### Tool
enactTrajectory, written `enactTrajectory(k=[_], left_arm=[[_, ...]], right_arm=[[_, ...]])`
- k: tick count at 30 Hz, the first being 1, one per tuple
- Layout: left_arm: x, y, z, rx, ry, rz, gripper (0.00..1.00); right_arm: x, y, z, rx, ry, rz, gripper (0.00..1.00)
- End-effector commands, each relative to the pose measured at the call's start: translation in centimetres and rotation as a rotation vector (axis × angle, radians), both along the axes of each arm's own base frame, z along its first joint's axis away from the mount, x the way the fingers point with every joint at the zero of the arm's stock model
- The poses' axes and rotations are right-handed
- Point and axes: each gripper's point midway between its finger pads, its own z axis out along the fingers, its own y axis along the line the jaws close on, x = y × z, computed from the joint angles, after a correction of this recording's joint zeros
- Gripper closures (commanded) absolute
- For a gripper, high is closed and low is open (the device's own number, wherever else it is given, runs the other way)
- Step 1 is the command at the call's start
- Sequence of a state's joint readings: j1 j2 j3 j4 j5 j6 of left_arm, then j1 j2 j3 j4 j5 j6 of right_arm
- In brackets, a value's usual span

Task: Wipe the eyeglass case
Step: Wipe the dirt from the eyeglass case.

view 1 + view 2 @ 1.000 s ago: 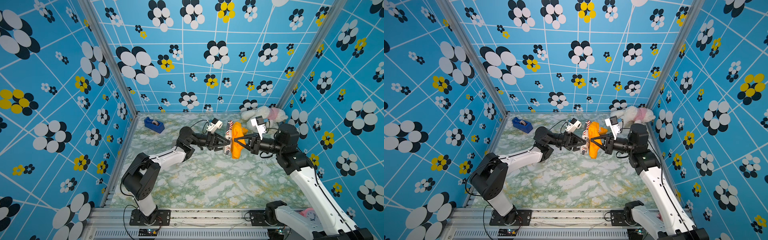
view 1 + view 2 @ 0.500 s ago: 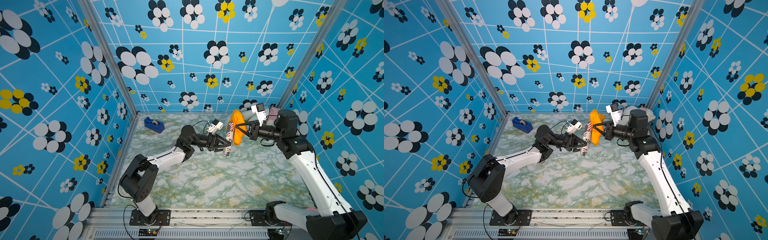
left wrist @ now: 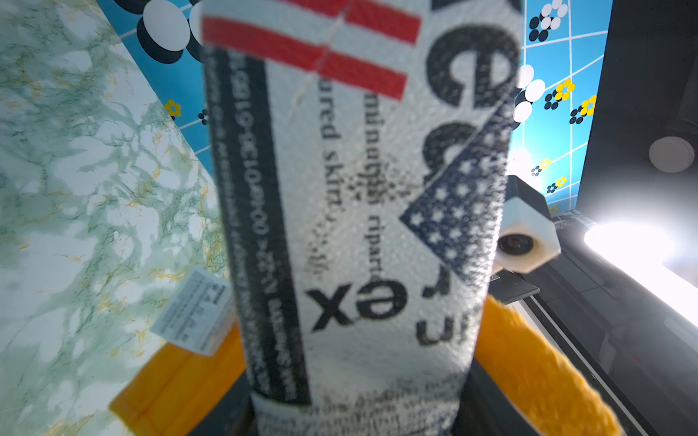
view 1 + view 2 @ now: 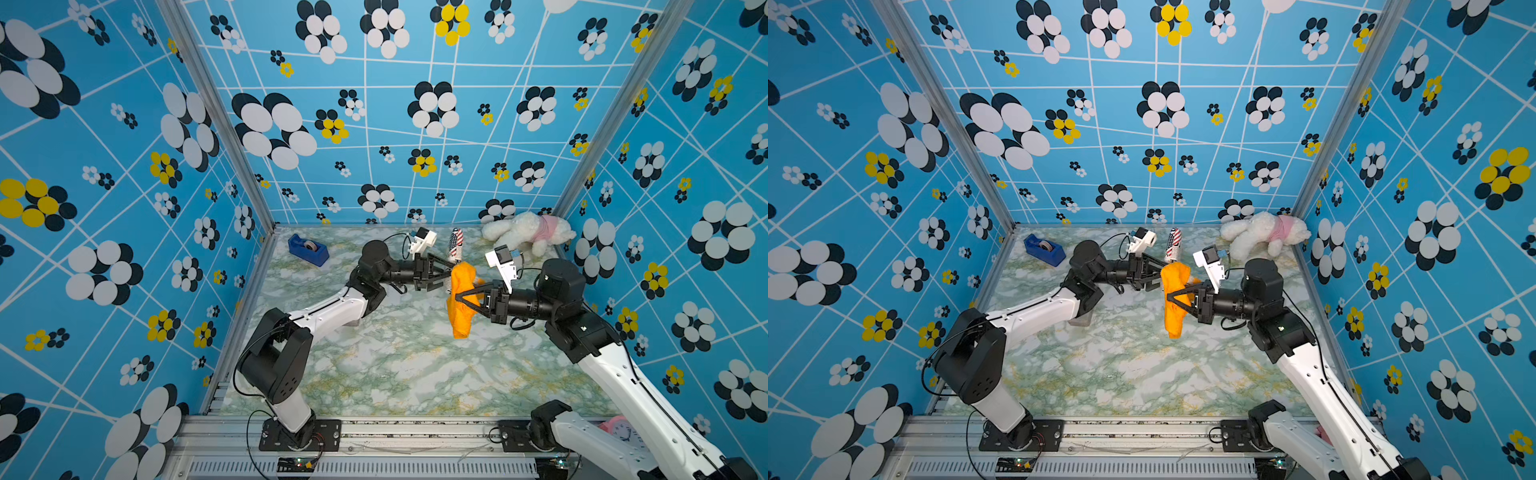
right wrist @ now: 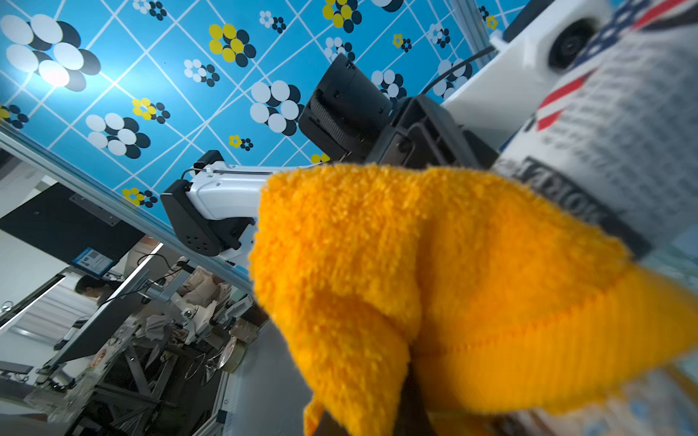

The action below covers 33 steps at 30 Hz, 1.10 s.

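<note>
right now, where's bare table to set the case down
The widest bare stretch of marble tabletop is the front half, from the left arm across to the right arm. A smaller gap lies between the tape dispenser and the left arm. Crowded: the back right, where eyeglass case, orange cloth and plush toy bunch up.

The case (image 4: 456,244), white with a stars-and-stripes print and black lettering, is held aloft, its long axis running from 12 to 6 o'clock in both top views. The fluffy orange cloth (image 4: 461,309) wraps its 6 o'clock end and hangs below.
</note>
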<state>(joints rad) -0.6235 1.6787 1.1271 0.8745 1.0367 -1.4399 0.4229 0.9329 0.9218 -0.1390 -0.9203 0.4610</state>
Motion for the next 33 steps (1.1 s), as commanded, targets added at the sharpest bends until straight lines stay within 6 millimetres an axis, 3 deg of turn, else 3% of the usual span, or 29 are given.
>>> enactTrajectory(k=[1,6,20,27,33], left_arm=[[0.2,-0.5,3.3,-0.084,-0.063,0.044,0.88],[-0.5,-0.5,3.7,-0.099,-0.058,0.019,0.88],[-3.1,0.3,3.4,-0.083,-0.085,-0.055,0.88],[-2.6,1.3,2.6,-0.071,-0.09,-0.04,0.88],[-3.6,1.8,2.5,-0.071,-0.094,-0.079,0.88]], right_arm=[[-0.6,1.4,0.6,0.06,0.003,0.043,1.0],[0.9,1.2,-0.4,-0.021,-0.055,-0.013,1.0],[3.8,-4.4,2.1,-0.067,-0.138,-0.19,1.0],[3.9,-4.6,3.3,-0.04,-0.156,-0.189,1.0],[6.0,-7.2,1.0,-0.177,-0.138,-0.347,1.0]])
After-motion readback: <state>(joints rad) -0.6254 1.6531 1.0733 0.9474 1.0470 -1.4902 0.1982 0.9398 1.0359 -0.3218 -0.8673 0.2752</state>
